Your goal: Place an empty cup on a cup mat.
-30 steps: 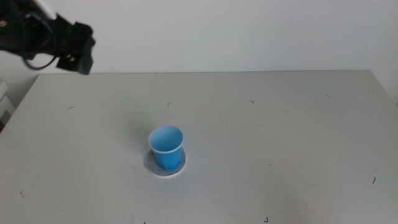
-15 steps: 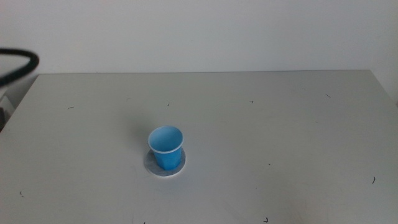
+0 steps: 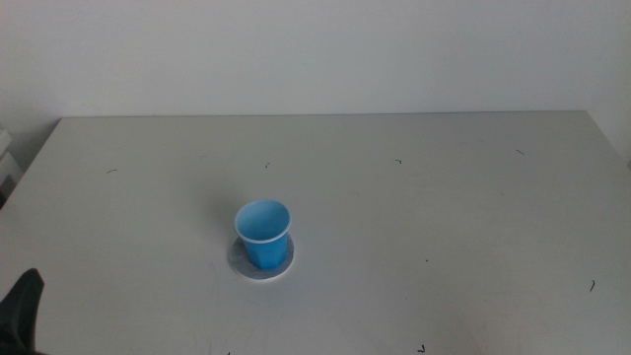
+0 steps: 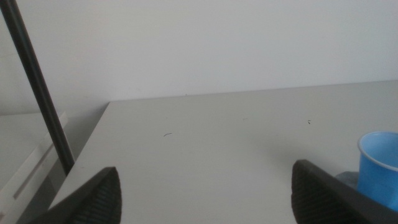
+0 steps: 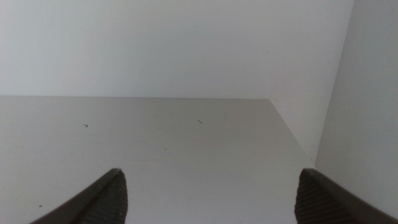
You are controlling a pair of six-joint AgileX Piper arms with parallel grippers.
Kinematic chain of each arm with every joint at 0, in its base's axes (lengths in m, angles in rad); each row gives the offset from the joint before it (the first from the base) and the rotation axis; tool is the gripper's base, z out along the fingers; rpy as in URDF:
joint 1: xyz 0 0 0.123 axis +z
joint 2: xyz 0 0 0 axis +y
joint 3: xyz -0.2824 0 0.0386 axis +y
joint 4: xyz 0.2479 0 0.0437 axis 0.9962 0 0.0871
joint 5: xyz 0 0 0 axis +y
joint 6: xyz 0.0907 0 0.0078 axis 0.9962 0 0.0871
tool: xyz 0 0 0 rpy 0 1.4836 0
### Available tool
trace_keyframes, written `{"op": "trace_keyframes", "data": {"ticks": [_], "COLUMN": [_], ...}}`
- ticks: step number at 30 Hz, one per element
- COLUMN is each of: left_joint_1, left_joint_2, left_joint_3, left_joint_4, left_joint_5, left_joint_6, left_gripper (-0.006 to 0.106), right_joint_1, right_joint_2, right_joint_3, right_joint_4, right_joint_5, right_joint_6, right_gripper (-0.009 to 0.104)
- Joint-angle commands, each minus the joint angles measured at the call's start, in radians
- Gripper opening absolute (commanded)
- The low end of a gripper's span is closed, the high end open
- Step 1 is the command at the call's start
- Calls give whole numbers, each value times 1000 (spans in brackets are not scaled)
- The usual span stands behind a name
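Note:
The blue cup (image 3: 263, 234) stands upright and empty on the grey cup mat (image 3: 262, 260), left of the table's middle in the middle view. The cup also shows in the left wrist view (image 4: 379, 167), with a sliver of the mat (image 4: 348, 180) beside it. My left gripper (image 4: 205, 196) is open and empty, drawn back near the table's front left corner, where a dark tip of it (image 3: 22, 308) shows in the middle view. My right gripper (image 5: 208, 199) is open and empty over bare table, out of the middle view.
The white table (image 3: 444, 207) carries only small dark specks. A white wall stands behind it. A dark rod (image 4: 37, 87) stands off the table's left edge in the left wrist view.
The left arm has pulled away from the upper left of the middle view and now shows only as a dark tip at the bottom left corner. The cup and mat have not moved.

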Motion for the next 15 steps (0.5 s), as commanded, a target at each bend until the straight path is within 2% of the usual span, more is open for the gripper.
{"op": "trace_keyframes", "data": {"ticks": [1, 5, 15], "left_joint_1": [-1, -1, -1], "left_joint_2": [-42, -132, -175], "left_joint_3": [33, 106, 119], "left_joint_4": [-37, -83, -84], "left_joint_5": [-135, -134, -44], "left_joint_6": [-15, -15, -15], "left_gripper": [105, 105, 105], "right_joint_1": [2, 2, 2], "right_joint_2": [-19, -19, -19], "right_joint_3": [-12, -12, -12], "right_joint_4": [-9, -9, -9], "right_joint_5": [-78, -78, -78], "right_joint_6": [-8, -8, -8], "right_gripper": [94, 94, 94]}}
